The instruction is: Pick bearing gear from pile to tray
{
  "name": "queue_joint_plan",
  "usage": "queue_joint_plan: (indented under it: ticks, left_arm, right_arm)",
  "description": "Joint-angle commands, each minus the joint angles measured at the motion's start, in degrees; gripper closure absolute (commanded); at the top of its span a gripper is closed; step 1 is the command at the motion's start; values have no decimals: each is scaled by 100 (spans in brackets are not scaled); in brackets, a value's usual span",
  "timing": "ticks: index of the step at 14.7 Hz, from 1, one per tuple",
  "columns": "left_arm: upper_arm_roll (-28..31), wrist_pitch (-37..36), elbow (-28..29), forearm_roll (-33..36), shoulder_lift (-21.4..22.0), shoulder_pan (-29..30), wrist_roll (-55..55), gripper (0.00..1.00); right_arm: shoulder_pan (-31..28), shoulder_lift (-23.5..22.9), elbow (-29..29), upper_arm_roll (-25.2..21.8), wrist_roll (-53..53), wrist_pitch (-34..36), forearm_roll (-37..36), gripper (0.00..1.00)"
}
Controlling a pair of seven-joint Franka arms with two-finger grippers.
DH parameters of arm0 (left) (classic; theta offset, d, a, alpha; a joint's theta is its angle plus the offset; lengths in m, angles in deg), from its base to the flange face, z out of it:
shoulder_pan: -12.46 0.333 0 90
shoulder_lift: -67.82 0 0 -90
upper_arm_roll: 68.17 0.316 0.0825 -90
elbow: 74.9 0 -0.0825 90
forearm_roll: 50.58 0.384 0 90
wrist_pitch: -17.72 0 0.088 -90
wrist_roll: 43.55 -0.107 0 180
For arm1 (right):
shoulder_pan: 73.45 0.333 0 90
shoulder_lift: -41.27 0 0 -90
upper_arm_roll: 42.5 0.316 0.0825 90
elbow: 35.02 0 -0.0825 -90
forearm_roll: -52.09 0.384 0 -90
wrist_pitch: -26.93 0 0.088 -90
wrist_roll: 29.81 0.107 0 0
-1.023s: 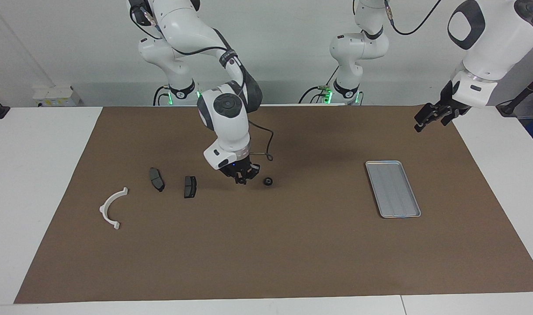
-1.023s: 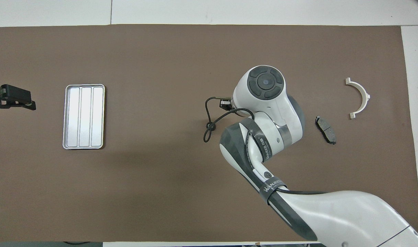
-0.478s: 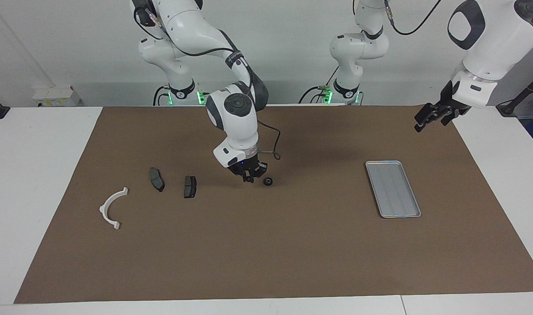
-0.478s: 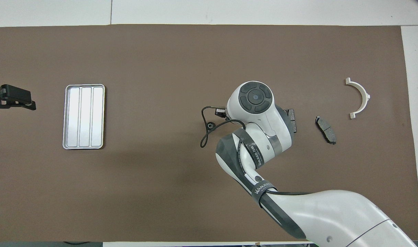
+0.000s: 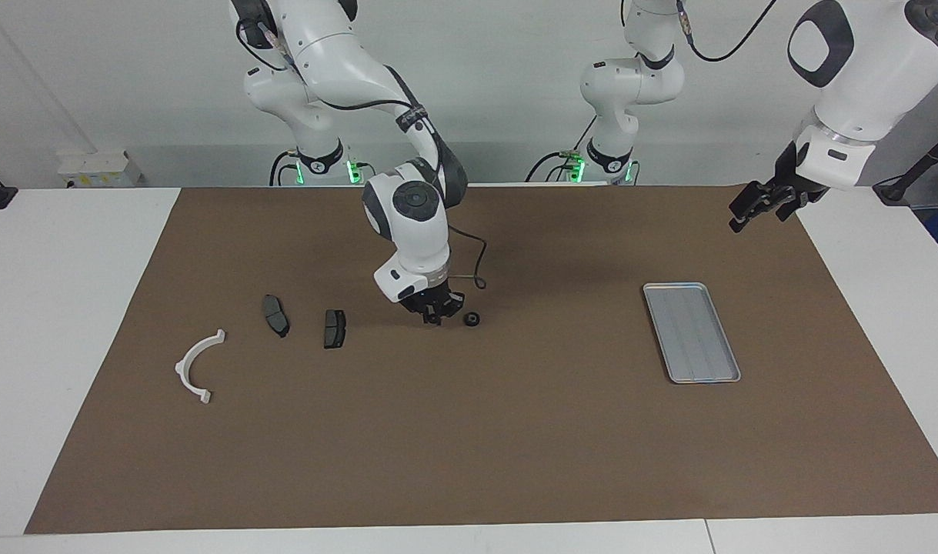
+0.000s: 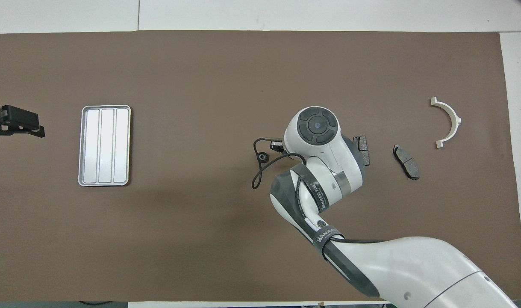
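Note:
The bearing gear (image 5: 472, 318) is a tiny black round piece lying alone on the brown mat; it also shows in the overhead view (image 6: 262, 157). My right gripper (image 5: 436, 309) hangs low over the mat just beside the gear, toward the right arm's end, nearly closed, most likely on something, not touching the gear. In the overhead view the wrist (image 6: 318, 128) hides its fingers. The rest of the pile is two dark brake pads (image 5: 275, 315) (image 5: 334, 328) and a white half-ring bracket (image 5: 198, 365). The silver tray (image 5: 692, 332) lies empty toward the left arm's end. My left gripper (image 5: 755, 209) waits open, up in the air.
A thin black cable (image 5: 476, 269) loops from the right wrist and hangs close above the gear. The brown mat (image 5: 469, 446) covers most of the white table. In the overhead view the tray (image 6: 104, 145) lies near the left gripper (image 6: 12, 124).
My right gripper has shifted a little toward the gear and its wrist has turned. The arm now uncovers the second brake pad in the overhead view. The left arm has not moved.

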Motion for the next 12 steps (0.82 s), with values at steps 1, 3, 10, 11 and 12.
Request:
queue_joint_plan:
  ticks: [1, 3, 10, 11, 12]
  left_arm:
    - [-19, -67, 92, 30, 130, 23, -31, 0]
    - [-10, -67, 92, 30, 130, 23, -31, 0]
    - [-19, -67, 92, 30, 130, 23, -31, 0]
    - [-10, -67, 92, 30, 130, 23, -31, 0]
    - [-10, -67, 92, 30, 130, 23, -31, 0]
  right_arm:
    - [-60, 45, -338, 16, -187, -404, 64, 100]
    - [-86, 45, -347, 25, -213, -413, 64, 100]
    - [-95, 1, -391, 25, -222, -431, 64, 28]
    - [-95, 1, -391, 25, -205, -431, 64, 0]
    - [-95, 1, -382, 25, -161, -422, 64, 0]
